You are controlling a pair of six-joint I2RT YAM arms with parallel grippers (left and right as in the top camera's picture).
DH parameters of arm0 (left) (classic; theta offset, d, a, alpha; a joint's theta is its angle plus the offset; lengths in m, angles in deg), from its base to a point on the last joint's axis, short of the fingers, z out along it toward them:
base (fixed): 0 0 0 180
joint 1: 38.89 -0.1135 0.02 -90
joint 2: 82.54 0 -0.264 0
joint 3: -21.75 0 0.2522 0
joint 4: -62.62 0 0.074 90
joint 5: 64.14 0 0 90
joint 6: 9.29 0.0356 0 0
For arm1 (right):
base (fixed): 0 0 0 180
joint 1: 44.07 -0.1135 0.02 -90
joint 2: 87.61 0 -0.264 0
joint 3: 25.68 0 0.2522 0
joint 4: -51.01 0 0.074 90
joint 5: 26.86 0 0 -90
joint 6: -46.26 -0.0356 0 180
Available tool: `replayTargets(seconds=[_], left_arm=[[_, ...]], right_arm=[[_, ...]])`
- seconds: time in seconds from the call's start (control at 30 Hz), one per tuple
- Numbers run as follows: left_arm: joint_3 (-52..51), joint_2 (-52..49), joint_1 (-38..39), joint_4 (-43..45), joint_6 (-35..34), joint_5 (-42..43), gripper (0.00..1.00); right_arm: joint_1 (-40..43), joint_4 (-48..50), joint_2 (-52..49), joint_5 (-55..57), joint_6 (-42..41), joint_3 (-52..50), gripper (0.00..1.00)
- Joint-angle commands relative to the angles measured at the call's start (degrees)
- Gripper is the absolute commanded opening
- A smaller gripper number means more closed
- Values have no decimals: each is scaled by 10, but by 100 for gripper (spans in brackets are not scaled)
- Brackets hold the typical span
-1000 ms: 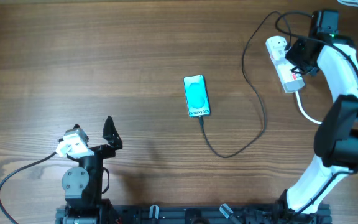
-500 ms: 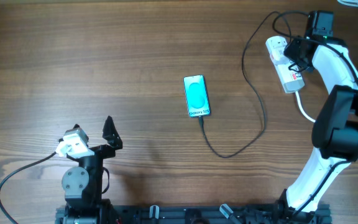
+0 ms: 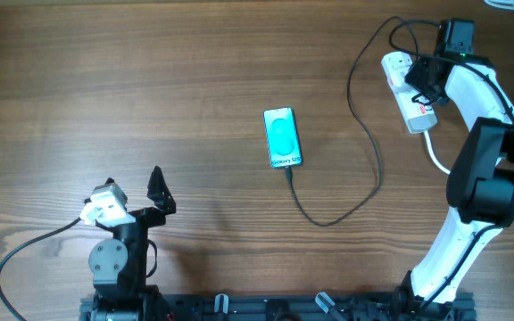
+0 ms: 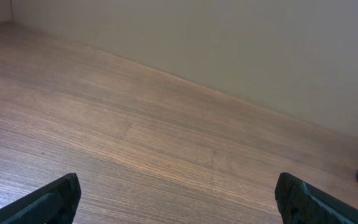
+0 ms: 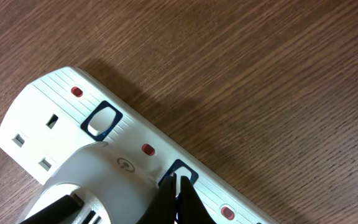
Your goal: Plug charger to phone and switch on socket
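Wood-grain bench (image 3: 150, 71) fills the overhead view; a pale wall runs behind it in the left wrist view. The phone (image 3: 282, 136) lies flat near the centre of the overhead frame, cyan screen up, its white lettered band at the lower end. The black charger cable (image 3: 351, 85) meets that lower edge, loops down and right, then climbs to the upper right, toward the power strip (image 3: 413, 114). How deep the connector sits cannot be told.

The strip lies at the upper right, its thick white-grey lead (image 3: 435, 152) curving away below it. The right hand (image 5: 178, 193) hangs over it. In the right wrist view its fingers are pinched to a narrow point, with the tips on a white rocker switch in a black frame beside a red mark (image 5: 147, 149). A white plug adapter (image 5: 98, 186) sits in the strip just left of the fingertips. A second rocker (image 5: 101, 119) lies further up the strip.

The left hand (image 4: 179, 199) is at the lower left of the overhead frame, well apart from everything. Its fingers are spread wide and hold nothing.
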Motion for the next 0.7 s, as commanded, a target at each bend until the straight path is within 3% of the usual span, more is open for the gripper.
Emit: replayTargets(seconds=[0.0,0.67], left_arm=[[-5,5,-4,4,12,5,100],[-5,5,-4,4,12,5,100]], right_arm=[[0,5,-10,12,3,5,5],[-26,10,-35,3,18,-12,4]])
